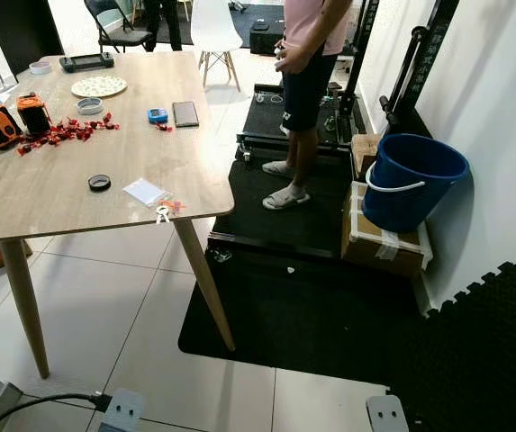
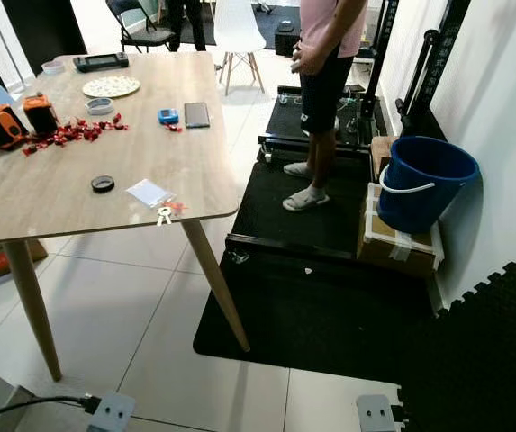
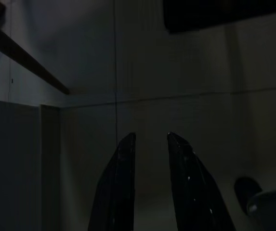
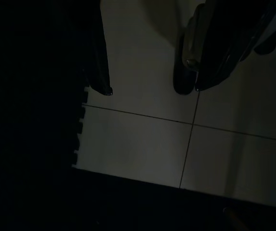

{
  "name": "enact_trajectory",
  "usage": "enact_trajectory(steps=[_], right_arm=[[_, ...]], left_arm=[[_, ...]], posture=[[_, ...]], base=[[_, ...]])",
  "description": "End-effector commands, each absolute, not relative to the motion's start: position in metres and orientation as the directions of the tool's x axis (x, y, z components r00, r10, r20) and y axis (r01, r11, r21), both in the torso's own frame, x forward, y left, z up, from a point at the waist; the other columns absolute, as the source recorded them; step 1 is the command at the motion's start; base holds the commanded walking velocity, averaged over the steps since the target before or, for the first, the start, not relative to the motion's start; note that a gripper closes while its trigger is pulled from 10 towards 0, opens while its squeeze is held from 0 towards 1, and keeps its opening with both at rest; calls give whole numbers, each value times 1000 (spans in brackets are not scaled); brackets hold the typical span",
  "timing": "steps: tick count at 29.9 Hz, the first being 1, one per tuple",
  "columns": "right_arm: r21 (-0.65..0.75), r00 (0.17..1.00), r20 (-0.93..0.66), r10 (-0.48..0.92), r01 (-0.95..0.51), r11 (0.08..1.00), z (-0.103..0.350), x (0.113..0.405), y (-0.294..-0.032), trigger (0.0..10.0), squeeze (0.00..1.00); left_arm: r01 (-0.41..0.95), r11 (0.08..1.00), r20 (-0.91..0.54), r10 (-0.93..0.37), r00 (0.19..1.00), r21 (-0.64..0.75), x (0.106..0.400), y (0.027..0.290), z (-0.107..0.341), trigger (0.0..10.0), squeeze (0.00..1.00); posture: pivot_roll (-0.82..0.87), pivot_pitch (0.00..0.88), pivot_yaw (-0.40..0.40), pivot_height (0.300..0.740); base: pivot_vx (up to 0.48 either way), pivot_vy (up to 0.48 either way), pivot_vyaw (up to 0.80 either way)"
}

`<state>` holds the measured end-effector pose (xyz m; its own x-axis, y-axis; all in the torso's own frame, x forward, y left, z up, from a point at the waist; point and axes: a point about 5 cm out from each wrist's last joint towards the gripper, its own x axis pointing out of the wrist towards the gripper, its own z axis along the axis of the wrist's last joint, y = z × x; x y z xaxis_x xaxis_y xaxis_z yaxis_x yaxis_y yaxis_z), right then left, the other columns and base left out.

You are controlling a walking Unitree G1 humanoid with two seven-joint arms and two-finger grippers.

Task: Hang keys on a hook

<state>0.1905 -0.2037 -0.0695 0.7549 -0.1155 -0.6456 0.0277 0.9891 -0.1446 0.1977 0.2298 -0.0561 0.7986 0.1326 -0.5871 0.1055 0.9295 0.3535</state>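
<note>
arms: silver-grey blocks with screws [image 1: 124, 410] | cable: black [image 1: 32, 403] | gripper fingers: long, black, tapered [image 3: 116, 187]

Both arms hang low at the robot's sides. The left gripper [image 3: 150, 139] holds its fingers slightly apart, pointing downward. The right gripper [image 4: 150, 89] hangs with fingers spread wide.

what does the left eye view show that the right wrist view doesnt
Left eye view but not right wrist view: the wooden table with the keys near its front edge, a small clear bag, a roll of black tape, a blue bucket on a cardboard box, and a person. Right wrist view alone: the open right gripper, hanging over the floor. Both: white floor tiles meeting the black foam mat.
</note>
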Motion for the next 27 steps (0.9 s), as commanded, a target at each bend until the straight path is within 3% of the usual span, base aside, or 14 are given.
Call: enact_trajectory(steps=[1,8,10,12,14,17,23,27], right_arm=[[-136,750,-653,-108,24,990,-72,186,-202,10000,0],[-132,828,-553,-96,27,991,-56,207,-202,10000,0],[-119,864,-495,-95,41,992,-48,217,-203,10000,0],[-103,924,-372,-84,49,993,-30,232,-205,10000,0],[-102,961,-269,-63,37,994,-16,238,-204,10000,0],[-89,978,-200,-53,36,995,-6,240,-204,10000,0],[31,994,54,-92,90,995,48,244,-208,10000,0],[80,987,138,-82,71,994,73,250,-206,10000,0]], left_arm=[[84,928,-559,144,817,362,202,234,-51,10000,0],[-32,939,-355,161,921,342,246,241,-10,10000,0],[-20,952,-304,118,945,306,257,236,3,10000,0],[71,967,-211,-19,977,243,269,218,25,10000,0],[187,958,-140,-159,977,217,269,198,43,10000,0],[241,947,-97,-225,969,211,265,187,55,10000,0],[209,964,24,-216,976,165,261,179,92,10000,0],[189,968,48,-199,979,164,266,180,106,10000,0]], posture=[[118,142,12,740],[120,147,12,740],[114,148,16,740],[105,146,20,740],[93,147,28,740],[84,146,36,740],[64,144,46,740],[54,142,51,740]], base=[[0,0,0],[0,0,0],[0,0,0],[0,0,0],[0,0,0],[0,0,0],[0,0,0],[0,0,0]])
